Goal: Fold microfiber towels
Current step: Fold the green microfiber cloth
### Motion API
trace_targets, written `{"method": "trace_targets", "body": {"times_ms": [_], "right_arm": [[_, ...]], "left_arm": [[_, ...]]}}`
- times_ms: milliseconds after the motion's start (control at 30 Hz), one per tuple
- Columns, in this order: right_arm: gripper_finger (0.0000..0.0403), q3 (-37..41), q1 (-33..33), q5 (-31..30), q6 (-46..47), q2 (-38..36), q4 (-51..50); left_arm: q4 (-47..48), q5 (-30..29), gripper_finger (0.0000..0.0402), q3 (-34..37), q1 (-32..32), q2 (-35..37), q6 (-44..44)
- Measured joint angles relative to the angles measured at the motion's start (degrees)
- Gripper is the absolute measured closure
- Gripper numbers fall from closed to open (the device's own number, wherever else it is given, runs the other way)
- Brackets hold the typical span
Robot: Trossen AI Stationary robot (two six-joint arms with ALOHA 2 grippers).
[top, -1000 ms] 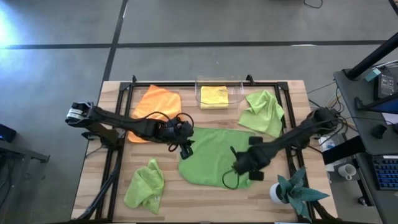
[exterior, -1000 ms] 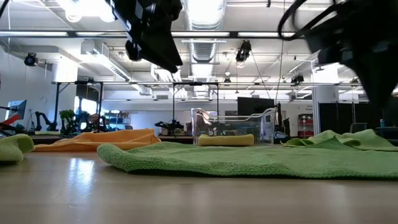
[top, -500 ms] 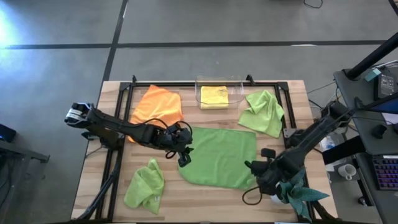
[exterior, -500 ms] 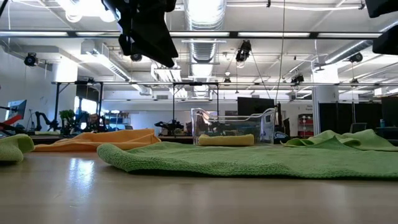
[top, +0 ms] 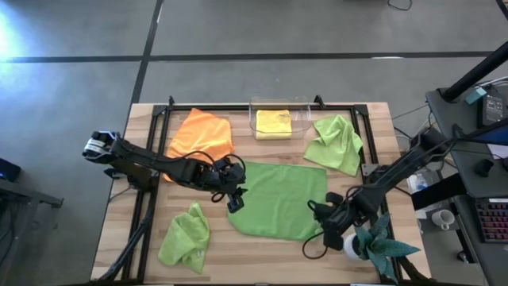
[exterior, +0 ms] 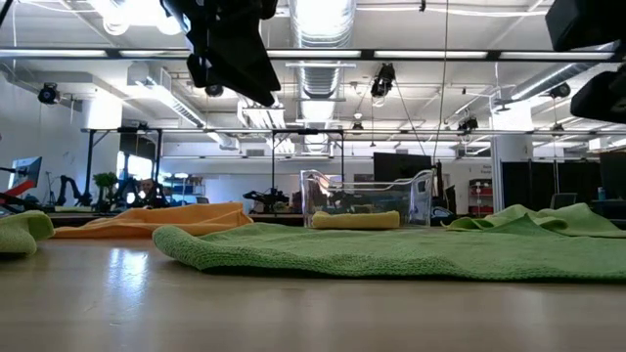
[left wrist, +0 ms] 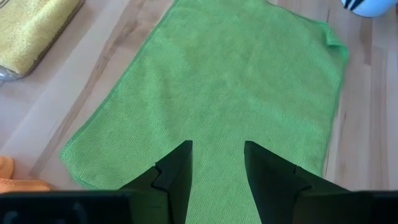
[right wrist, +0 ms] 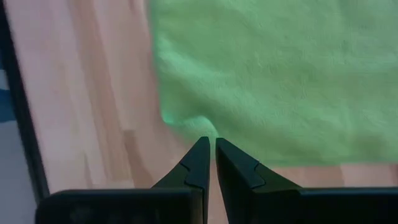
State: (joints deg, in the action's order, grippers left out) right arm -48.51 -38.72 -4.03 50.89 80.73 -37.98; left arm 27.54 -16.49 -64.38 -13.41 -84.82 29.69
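A lime green towel (top: 278,199) lies spread flat on the middle of the table; it also shows in the low view (exterior: 391,249). My left gripper (top: 234,199) hangs open above the towel's left edge (left wrist: 236,81), touching nothing. My right gripper (top: 317,213) is shut and hangs above the towel's near right corner (right wrist: 186,121), clear of it. An orange towel (top: 200,135) lies at the far left. A yellow towel (top: 274,123) lies folded in the clear bin (top: 279,103). Two more lime green towels lie crumpled, one at the far right (top: 335,143) and one at the near left (top: 185,237).
The teal spiky plant in its white pot (top: 377,242) stands at the near right corner, close beside my right arm. Black rails run along the table's left, right and far sides. Bare wood shows along the near edge between the crumpled towel and the plant.
My right gripper has gone toward the near right corner, then come back a little toward the towel's corner. My left gripper has gone a little toward the near edge. The towel stays flat.
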Motion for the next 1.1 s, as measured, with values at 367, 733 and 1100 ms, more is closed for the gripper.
{"method": "trace_targets", "body": {"times_ms": [367,733,1100], "right_arm": [[0.0385,-5.54,0.13,-0.68,-18.96,0.46,4.57],[0.0357,-12.54,2.39,-3.24,-21.11,0.77,3.48],[0.0258,-11.53,3.13,-2.44,-21.39,0.77,-3.32]], "left_arm": [[-0.04,0.00,0.0272,0.01,0.00,0.00,-0.02],[-0.04,0.00,0.0272,0.02,-0.11,0.00,-0.04],[-0.06,-0.02,0.0272,0.02,-0.15,0.00,-0.52]]}}
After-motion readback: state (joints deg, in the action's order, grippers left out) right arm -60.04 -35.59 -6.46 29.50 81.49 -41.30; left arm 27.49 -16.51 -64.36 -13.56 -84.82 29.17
